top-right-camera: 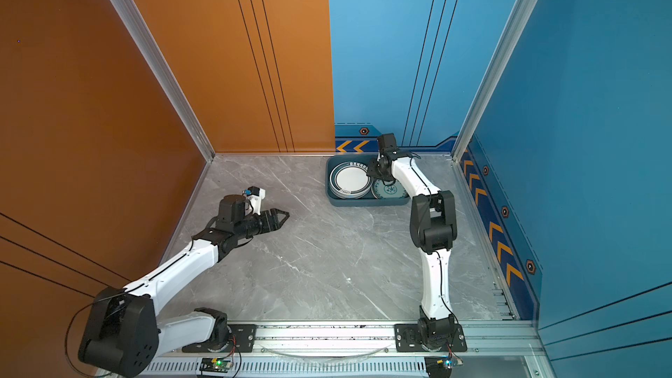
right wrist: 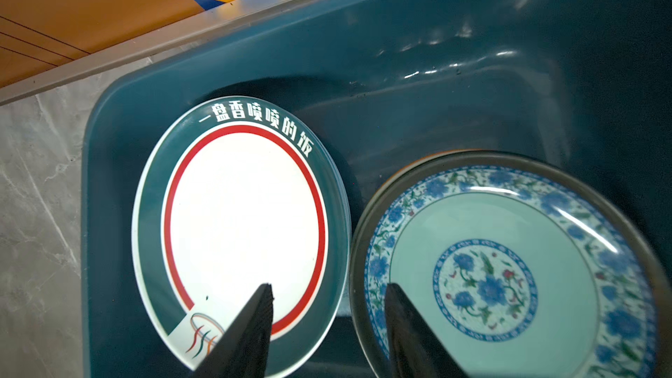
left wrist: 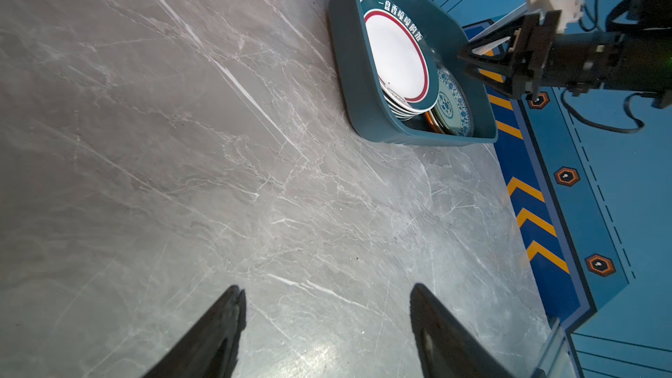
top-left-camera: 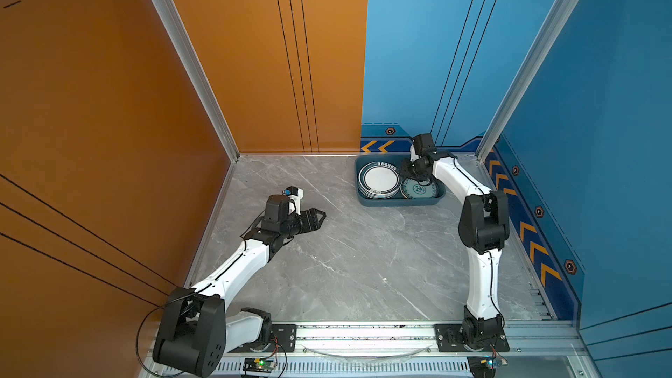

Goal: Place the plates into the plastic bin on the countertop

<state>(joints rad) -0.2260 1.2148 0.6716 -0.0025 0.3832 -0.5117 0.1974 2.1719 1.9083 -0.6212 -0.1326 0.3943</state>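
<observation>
Right claw [right wrist: 329,287] hangs released over the plastic bin [top-left-camera: 400,201]. Its two dark fingers are apart with nothing between them, above the gap between two stacks of plates. Left claw [top-left-camera: 320,214] is also released and empty, low over the grey marble desk [top-left-camera: 363,267], well apart from the bin.

One bin, dark blue-grey, sits at the back of the desk near the blue wall. Inside it, two stacks lie side by side. In both top views, the stack nearer the middle of the desk is topped by one white plate [top-left-camera: 379,178] with a dark green rim, a red ring and white Chinese lettering. Several white plate edges [left wrist: 398,109] show beneath it, too tightly packed to count. The other stack is topped by one teal plate [top-left-camera: 418,190] patterned with blue flowers. Under it show the rim of one dark plate [right wrist: 358,234] and a sliver of one orange plate [left wrist: 432,121].
</observation>
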